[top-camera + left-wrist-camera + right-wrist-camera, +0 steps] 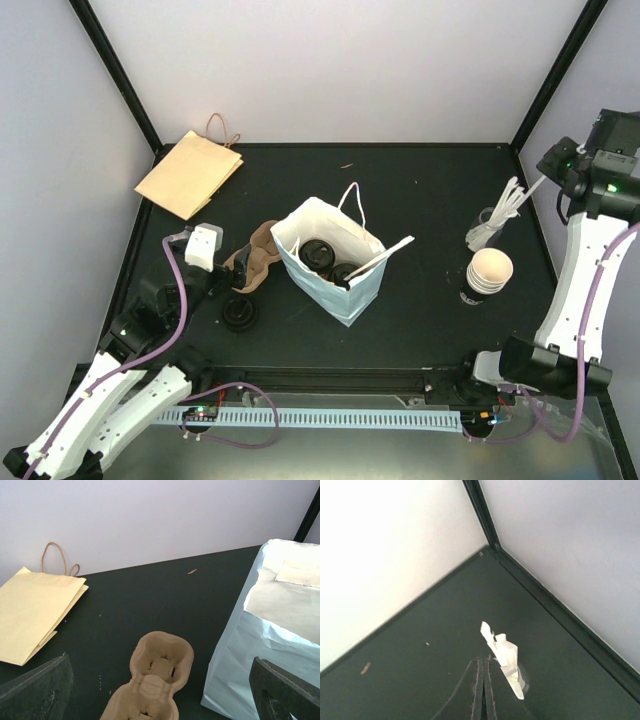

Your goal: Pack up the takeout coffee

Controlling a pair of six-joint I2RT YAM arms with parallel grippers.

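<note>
Takeout coffee (320, 253) sits inside bag (335, 292) — right pincer (483, 662) closed at straws (501, 651) right of it, left pincer (159, 680) wide; advise lifting one straight up.

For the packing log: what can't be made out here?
- Top view: walls of the white paper bag hide the cups under two round black lids.
- Right wrist view: whether the right hand pinches a white wrapped stick; its own tips hide the contact.
- Left wrist view: edge crops brown cardboard cup carrier.
</note>
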